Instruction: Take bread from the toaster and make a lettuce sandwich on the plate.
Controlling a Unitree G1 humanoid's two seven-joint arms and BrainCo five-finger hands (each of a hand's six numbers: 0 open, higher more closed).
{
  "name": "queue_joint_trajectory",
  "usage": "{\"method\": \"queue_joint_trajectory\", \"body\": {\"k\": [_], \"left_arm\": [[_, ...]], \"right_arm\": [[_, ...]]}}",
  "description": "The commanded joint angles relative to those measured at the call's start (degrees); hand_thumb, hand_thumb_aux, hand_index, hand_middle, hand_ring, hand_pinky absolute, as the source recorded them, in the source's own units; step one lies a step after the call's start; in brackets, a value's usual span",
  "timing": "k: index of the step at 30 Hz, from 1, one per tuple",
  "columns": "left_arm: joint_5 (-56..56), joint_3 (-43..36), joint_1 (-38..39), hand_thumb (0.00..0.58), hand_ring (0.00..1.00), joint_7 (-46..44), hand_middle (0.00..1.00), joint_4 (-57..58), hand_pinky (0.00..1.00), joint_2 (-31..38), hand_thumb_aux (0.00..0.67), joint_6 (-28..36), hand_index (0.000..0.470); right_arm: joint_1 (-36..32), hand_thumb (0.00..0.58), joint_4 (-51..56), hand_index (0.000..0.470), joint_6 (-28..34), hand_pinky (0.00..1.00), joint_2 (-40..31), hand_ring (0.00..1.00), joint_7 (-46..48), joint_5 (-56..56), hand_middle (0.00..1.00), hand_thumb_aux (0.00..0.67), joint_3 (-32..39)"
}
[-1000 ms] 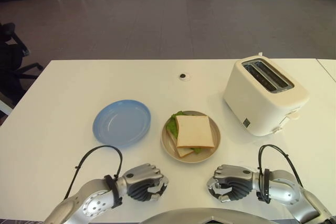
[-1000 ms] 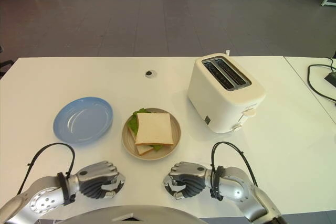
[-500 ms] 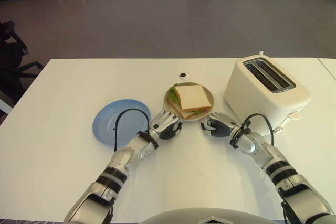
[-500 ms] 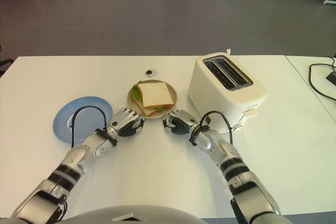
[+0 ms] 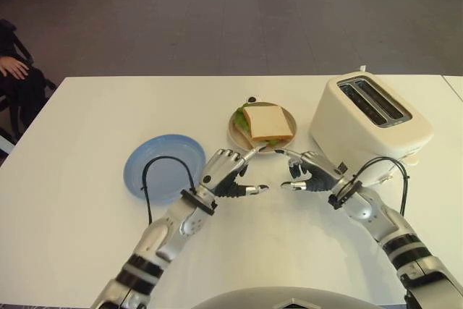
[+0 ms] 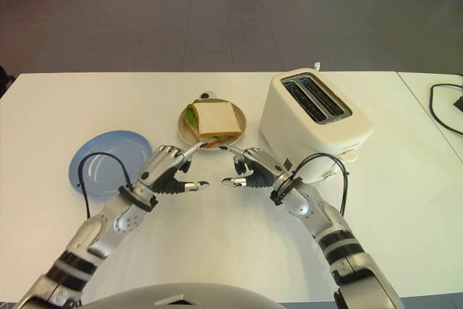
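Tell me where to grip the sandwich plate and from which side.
Take the tan plate by its bare near rim, from the robot's side, fingers low under the lip. The sandwich covers the middle and the toaster crowds the right, so the near edge is likely freest.

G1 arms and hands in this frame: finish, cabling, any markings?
The left arm and right arm are silver-grey metal segments broken by black rings. The left hand and right hand have silver shells over dark grey inner parts, with a black band at each wrist. A black left cable and right cable loop out there. No markings legible.
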Motion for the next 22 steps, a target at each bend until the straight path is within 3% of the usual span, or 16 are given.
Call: {"method": "queue_joint_trajectory", "body": {"k": [1,4,10,16,22], "left_arm": [[-35.29,5.26,8.81,0.0,0.0,-9.79,0.0,-1.86,0.0,1.88,0.0,-10.16,0.0],[-52.56,5.5,6.04,0.0,0.0,-18.5,0.0,7.66,0.0,-2.92,0.0,-13.35,0.0],[-63.41,7.06,4.91,0.0,0.0,-27.71,0.0,11.79,0.0,-6.37,0.0,-15.78,0.0],[-63.19,8.72,3.68,0.0,0.0,-32.03,0.0,13.03,0.0,-9.2,0.0,-14.98,0.0],[-61.31,9.15,4.48,0.0,0.0,-36.5,0.0,14.09,0.0,-10.07,0.0,-16.0,0.0]], "right_arm": [[11.73,0.0,-10.3,0.0,-1.52,0.0,-2.06,0.0,9.83,26.82,0.0,0.0,-1.37],[12.53,0.0,-9.08,0.0,-0.06,0.0,2.4,0.0,17.04,37.3,0.0,0.0,1.33],[9.78,0.0,-3.31,0.0,2.27,0.0,7.3,0.0,26.45,46.04,0.0,0.0,-3.2],[11.28,0.0,-4.67,0.0,2.94,0.0,9.38,0.0,32.5,47.82,0.0,0.0,-6.9],[16.62,0.0,-13.5,0.0,3.79,0.0,10.02,0.0,36.21,48.95,0.0,0.0,-8.8]]}}
